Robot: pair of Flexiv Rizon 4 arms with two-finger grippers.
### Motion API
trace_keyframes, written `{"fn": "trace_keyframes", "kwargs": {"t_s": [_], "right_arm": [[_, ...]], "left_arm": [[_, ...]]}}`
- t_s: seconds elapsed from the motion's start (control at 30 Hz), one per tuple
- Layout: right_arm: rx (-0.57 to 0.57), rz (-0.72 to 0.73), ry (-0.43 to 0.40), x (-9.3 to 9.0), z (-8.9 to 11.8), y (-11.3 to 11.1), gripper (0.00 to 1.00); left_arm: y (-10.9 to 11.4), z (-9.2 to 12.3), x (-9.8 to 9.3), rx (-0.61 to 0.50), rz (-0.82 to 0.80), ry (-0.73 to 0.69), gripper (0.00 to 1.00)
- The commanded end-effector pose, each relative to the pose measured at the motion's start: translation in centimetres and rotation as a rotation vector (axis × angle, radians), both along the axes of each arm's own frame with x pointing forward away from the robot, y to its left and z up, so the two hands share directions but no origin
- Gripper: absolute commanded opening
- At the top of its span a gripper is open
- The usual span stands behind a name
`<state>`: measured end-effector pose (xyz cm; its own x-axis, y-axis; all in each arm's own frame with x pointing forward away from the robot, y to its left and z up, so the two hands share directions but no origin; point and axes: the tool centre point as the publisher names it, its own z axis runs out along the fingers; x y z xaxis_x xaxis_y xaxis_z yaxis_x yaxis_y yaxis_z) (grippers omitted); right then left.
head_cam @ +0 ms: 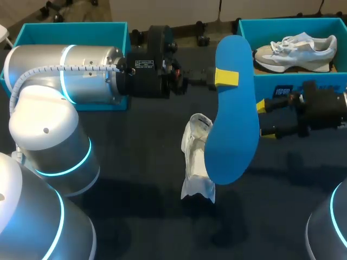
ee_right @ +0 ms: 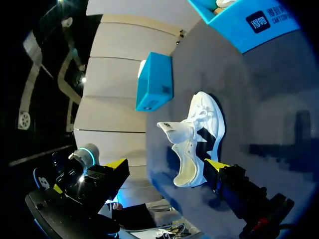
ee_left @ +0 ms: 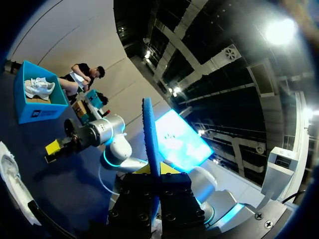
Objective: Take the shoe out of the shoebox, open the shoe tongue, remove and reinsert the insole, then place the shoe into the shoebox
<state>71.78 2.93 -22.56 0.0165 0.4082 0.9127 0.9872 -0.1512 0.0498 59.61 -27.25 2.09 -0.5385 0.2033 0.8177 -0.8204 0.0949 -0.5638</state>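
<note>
The left gripper (head_cam: 225, 77) is pinching the blue insole (head_cam: 233, 124) above the white shoe (head_cam: 196, 157), seemingly clear of it, while the right gripper (head_cam: 264, 119) is hovering beside the shoe, fingers apart.

The dark surface (head_cam: 135, 216) carries a white shoe (head_cam: 196, 157) near its middle, a blue box (head_cam: 70, 25) at its far left corner and a second box (head_cam: 293, 86) at its far right corner.

We see a blue insole (head_cam: 233, 119) that looks soft and matt, like foam. The white shoe (head_cam: 196, 157) looks like cloth. The dark table (head_cam: 135, 162) looks dull. Our left arm (head_cam: 81, 73) is shiny silver metal and glossy white plastic.
</note>
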Motion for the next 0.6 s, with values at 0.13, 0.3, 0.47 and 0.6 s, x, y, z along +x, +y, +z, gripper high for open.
{"fn": "trace_keyframes", "kwargs": {"t_s": [0.13, 0.3, 0.47, 0.6], "right_arm": [[0.008, -0.007, -0.005, -0.4, -0.1, 0.0, 1.00], [0.066, -0.022, -0.039, 0.2, 1.2, -0.2, 1.00], [0.122, -0.020, -0.084, 1.3, 4.8, -0.2, 1.00], [0.137, 0.008, -0.106, 1.5, 6.7, 0.0, 1.00]], "left_arm": [[-0.1, -0.1, -0.1, -0.003, 0.003, 0.000, 0.00], [-0.1, -0.1, -0.1, -0.003, 0.003, 0.000, 0.00], [-0.1, -0.1, -0.1, -0.003, 0.003, 0.000, 0.00], [-0.1, -0.1, -0.1, -0.003, 0.003, 0.000, 0.00]]}}
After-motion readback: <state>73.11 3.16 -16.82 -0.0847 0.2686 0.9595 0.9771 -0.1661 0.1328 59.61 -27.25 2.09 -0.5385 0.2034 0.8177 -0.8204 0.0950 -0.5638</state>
